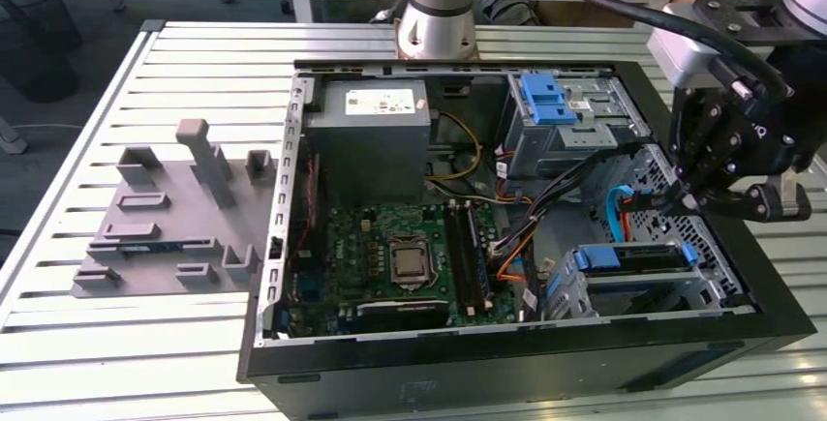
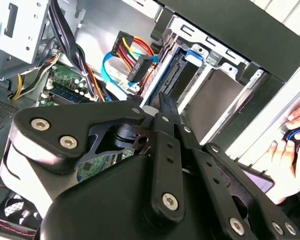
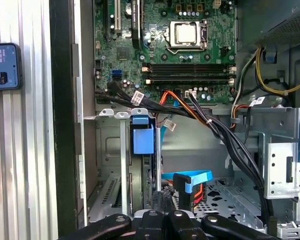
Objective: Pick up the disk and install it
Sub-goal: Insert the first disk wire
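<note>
The disk (image 1: 628, 258) sits in the lower drive cage at the exterior view's right of the open computer case, its blue rail end showing. In the first wrist view the disk (image 3: 143, 139) stands edge-on in its slot. In the second wrist view the disk (image 2: 174, 76) lies in the slot with a blue tab at its far end. My gripper (image 1: 689, 204) hangs just above the cage with its fingers pressed together and nothing between them. The gripper (image 2: 165, 104) tips point at the disk's near edge, and the gripper (image 3: 162, 199) is close to that edge.
Loose blue and orange cables with a black connector (image 3: 186, 183) lie beside the disk slot. The grey power-supply box (image 1: 375, 135) and an upper cage with a blue latch (image 1: 549, 102) stand behind. A grey fixture (image 1: 168, 218) lies on the slatted table. A person's hand (image 2: 290, 145) and phone (image 3: 5, 65) rest beside the case.
</note>
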Available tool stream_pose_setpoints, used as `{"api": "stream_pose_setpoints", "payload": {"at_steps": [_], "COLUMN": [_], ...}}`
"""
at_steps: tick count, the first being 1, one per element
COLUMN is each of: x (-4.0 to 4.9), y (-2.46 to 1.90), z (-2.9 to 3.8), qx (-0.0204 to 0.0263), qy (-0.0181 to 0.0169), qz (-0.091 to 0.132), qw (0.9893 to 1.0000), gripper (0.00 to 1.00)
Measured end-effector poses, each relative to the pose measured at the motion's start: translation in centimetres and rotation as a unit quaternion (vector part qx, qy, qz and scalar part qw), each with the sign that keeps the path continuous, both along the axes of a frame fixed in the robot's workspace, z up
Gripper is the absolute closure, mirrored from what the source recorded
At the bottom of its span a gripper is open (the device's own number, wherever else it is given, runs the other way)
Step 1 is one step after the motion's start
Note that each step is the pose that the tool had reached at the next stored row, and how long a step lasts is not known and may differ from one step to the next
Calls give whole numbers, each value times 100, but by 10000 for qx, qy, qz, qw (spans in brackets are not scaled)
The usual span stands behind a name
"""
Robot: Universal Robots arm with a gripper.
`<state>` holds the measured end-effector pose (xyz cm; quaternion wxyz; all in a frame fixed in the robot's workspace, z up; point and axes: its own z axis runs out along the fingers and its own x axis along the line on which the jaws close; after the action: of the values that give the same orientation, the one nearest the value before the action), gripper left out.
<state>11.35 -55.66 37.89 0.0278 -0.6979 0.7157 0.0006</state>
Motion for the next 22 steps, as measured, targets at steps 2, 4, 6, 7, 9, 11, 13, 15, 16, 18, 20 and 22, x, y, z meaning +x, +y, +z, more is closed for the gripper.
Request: {"api": "stream_pose_setpoints", "payload": {"at_steps": [2, 4, 6, 7, 9, 11, 13, 15, 16, 18, 20, 22], "x": [-1, -1, -1, -1, -1, 0, -1, -1, -1, 0, 2, 7], "y": [0, 0, 0, 0, 1, 21, 71, 136, 173, 245, 318, 387], "z": [-1, -1, -6, -9, -18, -22, -26, -32, -38, -48, -57, -72], "qx": [0, -1, 0, -1, -2, -6, -24, -59, -104, -211, -336, -411], "qy": [-25, -65, -119, -148, -195, -200, -201, -201, -201, -201, -200, -200], "qz": [-1, -1, -1, -1, -1, 0, 0, 0, 1, 3, 6, 7], "qw": [10000, 10000, 9999, 9999, 9998, 9998, 9998, 9998, 9997, 9996, 9992, 9990], "gripper": [89, 89, 89, 89, 89, 89, 89, 89, 89, 89, 89, 89]}}
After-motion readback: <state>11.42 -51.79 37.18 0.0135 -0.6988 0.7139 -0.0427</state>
